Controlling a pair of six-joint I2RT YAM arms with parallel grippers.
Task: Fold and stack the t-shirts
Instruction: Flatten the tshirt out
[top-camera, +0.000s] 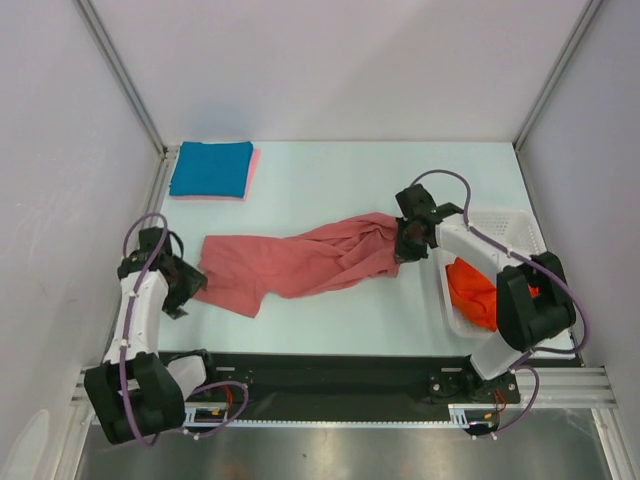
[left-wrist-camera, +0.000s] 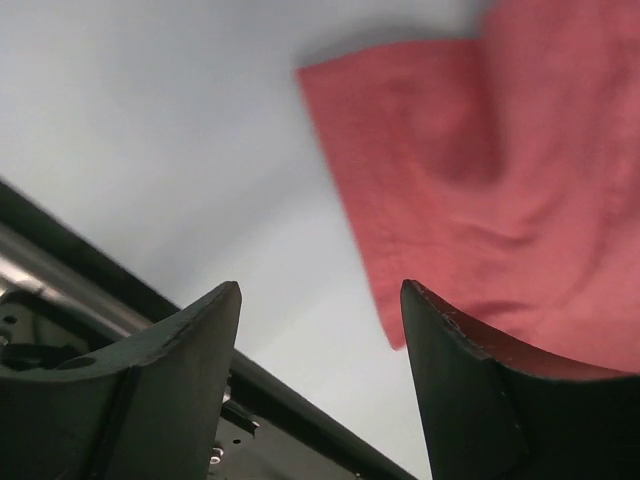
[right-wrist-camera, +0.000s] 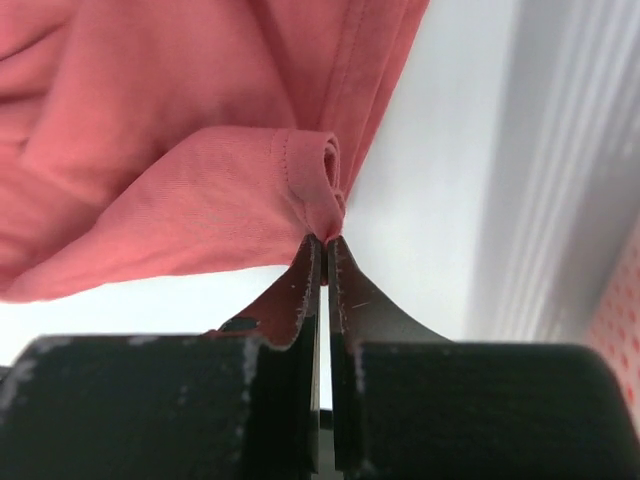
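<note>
The dusty salmon-red soft cloth t-shirt (top-camera: 300, 262) lies rumpled and drawn out lengthwise across the middle of the pale table (top-camera: 340, 180), running from the near left up toward the right. At its right end, the right gripper (top-camera: 405, 245) is clenched on a rolled bit of hem, with the jaws pressed together on the cloth in the right wrist view (right-wrist-camera: 325, 240). At the shirt's left end, the left gripper (left-wrist-camera: 320, 290) hovers just beside the edge of the fabric, jaws spread and nothing between them. In the far left corner, a folded teal-blue t-shirt (top-camera: 212, 168) rests on a folded light pink t-shirt (top-camera: 252, 172). Bright orange-red t-shirts (top-camera: 472, 290) are bunched in the white plastic lattice basket (top-camera: 500, 218) at the right edge.
</note>
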